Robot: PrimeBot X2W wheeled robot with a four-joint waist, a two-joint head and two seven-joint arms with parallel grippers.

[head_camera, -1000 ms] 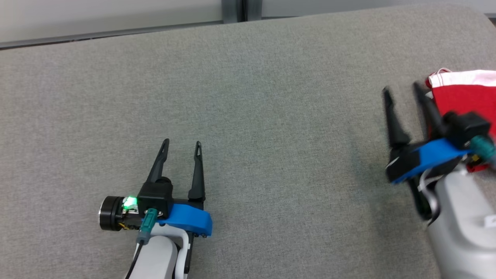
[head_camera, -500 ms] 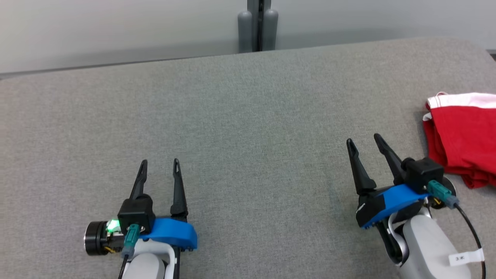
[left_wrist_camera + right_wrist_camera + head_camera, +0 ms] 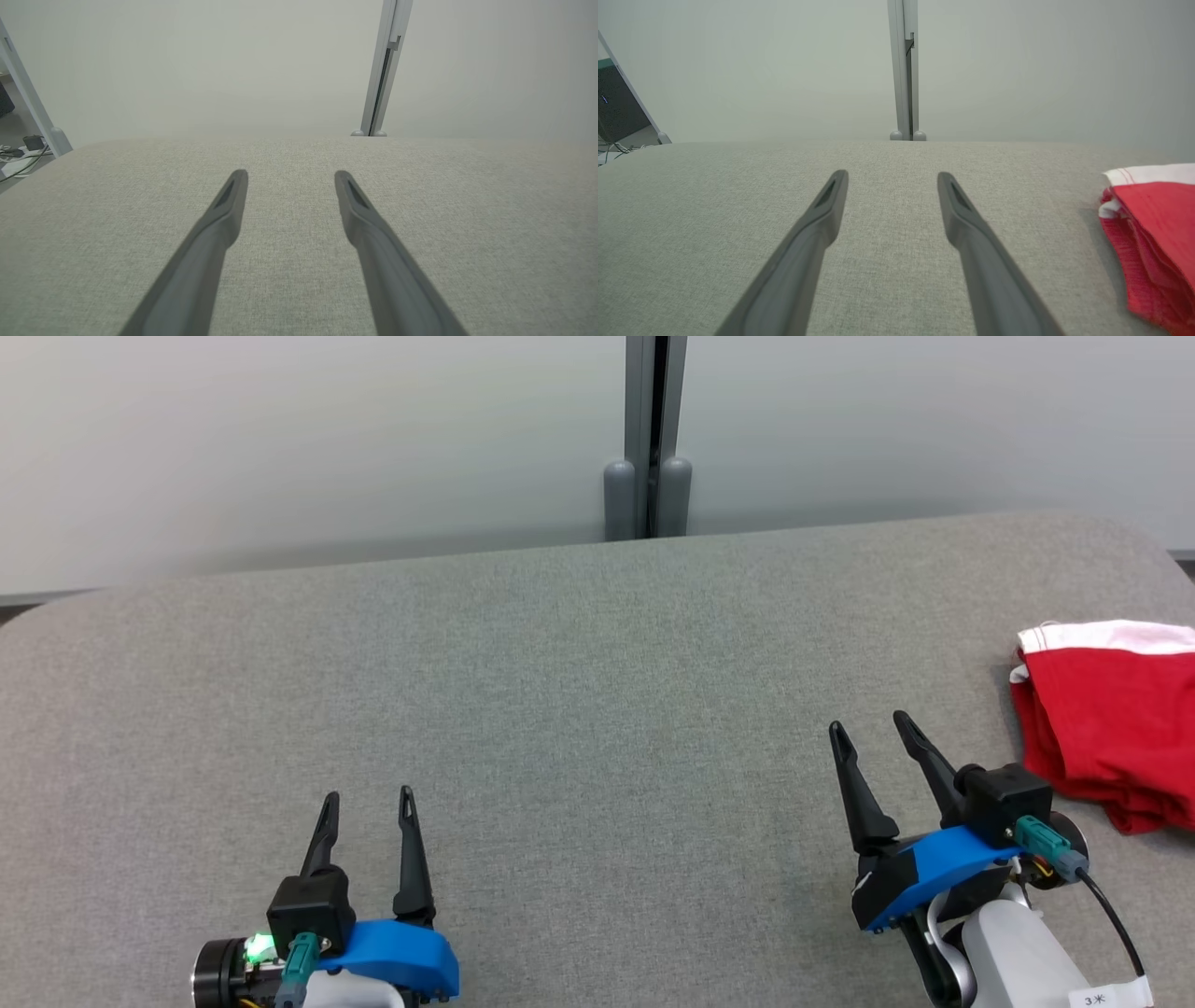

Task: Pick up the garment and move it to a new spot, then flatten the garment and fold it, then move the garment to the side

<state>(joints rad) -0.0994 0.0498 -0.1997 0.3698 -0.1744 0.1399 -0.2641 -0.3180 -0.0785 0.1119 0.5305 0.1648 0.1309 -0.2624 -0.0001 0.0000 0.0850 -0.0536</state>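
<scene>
A red garment (image 3: 1111,728) with a white band lies folded at the right edge of the grey padded table (image 3: 579,672); the right wrist view has the garment (image 3: 1157,228) at its right side. My right gripper (image 3: 870,724) stands open and empty to the garment's left, apart from it, and its open fingers frame bare cloth in the right gripper (image 3: 893,175) wrist view. Near the front left, my left gripper (image 3: 367,795) is open with nothing between its fingers, as the left gripper (image 3: 290,173) wrist view confirms.
A pale wall with a grey vertical post (image 3: 653,439) stands behind the table's far edge. A dark screen (image 3: 616,107) and cables (image 3: 18,154) sit beyond the table's left end.
The head camera has tilted up, so everything sits lower in view. My right gripper has drawn back from the garment, leaving it lying at the right edge. The left gripper keeps its open pose.
</scene>
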